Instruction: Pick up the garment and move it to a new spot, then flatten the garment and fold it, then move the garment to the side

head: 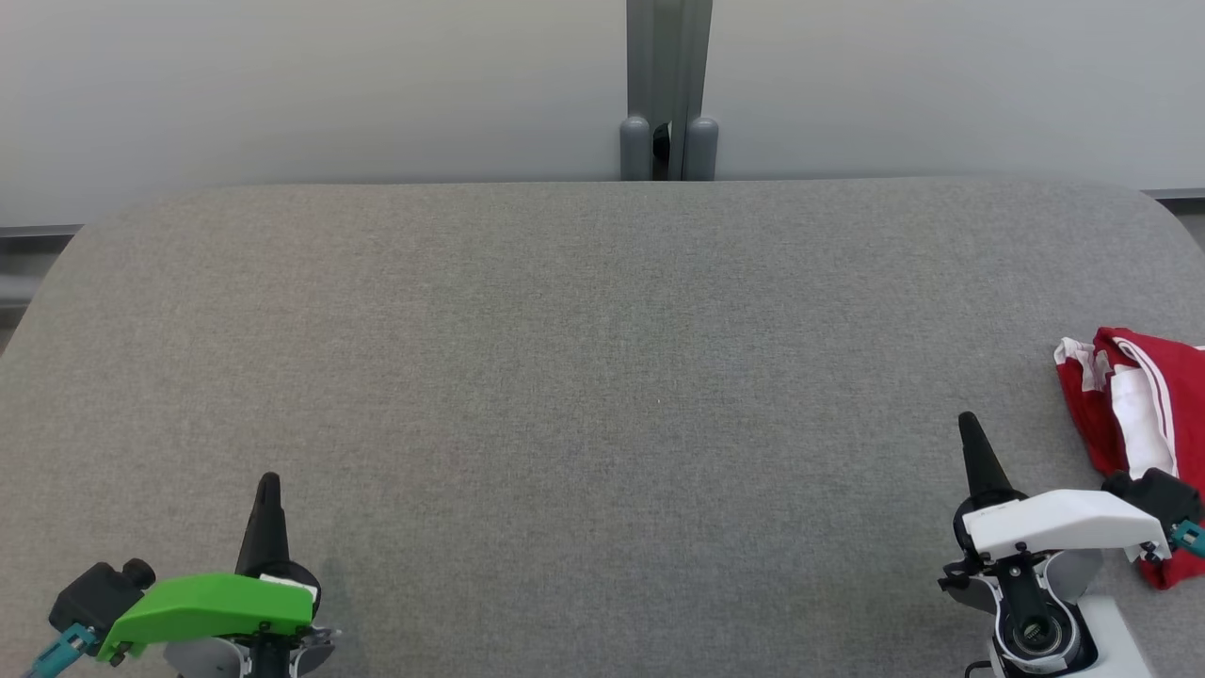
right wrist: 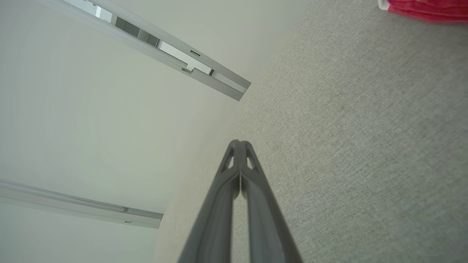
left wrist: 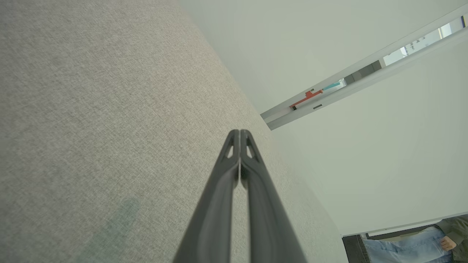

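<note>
- The garment (head: 1134,414) is a red and white bundle, folded at the far right edge of the grey table (head: 602,330), partly cut off by the edge of my head view.
- From my right wrist it shows as a red strip with a white hem (right wrist: 427,9) in the top right corner, lying on the felt-like table top.
- My right gripper (head: 970,428) hangs just to the left of the garment, near it but apart from it. The fingers are pressed together to a single dark point, with nothing between them.
- The right wrist view confirms it: my two fingers meet at the tips (right wrist: 239,143) over bare cloth.
- My left gripper (head: 268,485) is at the near left of the table, well apart from the garment. Its fingers are together too, tips touching (left wrist: 240,133), and empty.
- Behind the table stands a pale wall (head: 282,85) with a grey post (head: 668,89) at its middle.
- In the lower right corner of my left wrist view I see a person (left wrist: 413,246) in blue jeans, beyond the table edge.
</note>
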### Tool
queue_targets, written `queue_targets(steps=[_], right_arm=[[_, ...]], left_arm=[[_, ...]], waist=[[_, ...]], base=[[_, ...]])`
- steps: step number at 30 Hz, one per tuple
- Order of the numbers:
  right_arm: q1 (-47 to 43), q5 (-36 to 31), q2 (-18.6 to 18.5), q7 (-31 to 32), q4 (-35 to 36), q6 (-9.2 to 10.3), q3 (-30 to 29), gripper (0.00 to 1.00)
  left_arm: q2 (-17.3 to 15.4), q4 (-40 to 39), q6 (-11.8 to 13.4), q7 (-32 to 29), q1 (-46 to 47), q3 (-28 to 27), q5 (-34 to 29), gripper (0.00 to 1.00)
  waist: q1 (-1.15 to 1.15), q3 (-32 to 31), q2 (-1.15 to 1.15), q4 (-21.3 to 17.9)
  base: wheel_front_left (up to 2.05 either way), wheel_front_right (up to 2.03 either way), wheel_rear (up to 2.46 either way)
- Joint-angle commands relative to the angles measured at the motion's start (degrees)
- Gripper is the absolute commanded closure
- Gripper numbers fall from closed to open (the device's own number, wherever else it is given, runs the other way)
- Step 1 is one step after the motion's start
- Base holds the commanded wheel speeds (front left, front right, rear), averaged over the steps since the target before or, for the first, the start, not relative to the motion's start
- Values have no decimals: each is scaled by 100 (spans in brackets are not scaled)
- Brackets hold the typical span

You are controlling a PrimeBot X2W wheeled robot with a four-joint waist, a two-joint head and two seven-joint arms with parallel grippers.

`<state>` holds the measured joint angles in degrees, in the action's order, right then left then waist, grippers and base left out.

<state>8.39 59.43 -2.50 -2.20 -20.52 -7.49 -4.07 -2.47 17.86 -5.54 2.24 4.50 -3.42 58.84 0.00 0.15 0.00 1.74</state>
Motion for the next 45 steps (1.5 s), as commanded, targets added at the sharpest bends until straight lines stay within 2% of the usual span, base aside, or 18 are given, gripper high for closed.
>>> queue_targets(steps=[1,45], right_arm=[[-16,167,-35,40,106,-2,-22,100],[-185,2402,-47,645,512,-2,-189,100]], left_arm=[[-42,-88,-36,-33,153,-33,180,100],[-56,-306,-160,-641,201,-242,2451,100]], waist=[[0,0,0,-3],[0,2,0,-113]], base=[[0,0,0],[0,0,0]])
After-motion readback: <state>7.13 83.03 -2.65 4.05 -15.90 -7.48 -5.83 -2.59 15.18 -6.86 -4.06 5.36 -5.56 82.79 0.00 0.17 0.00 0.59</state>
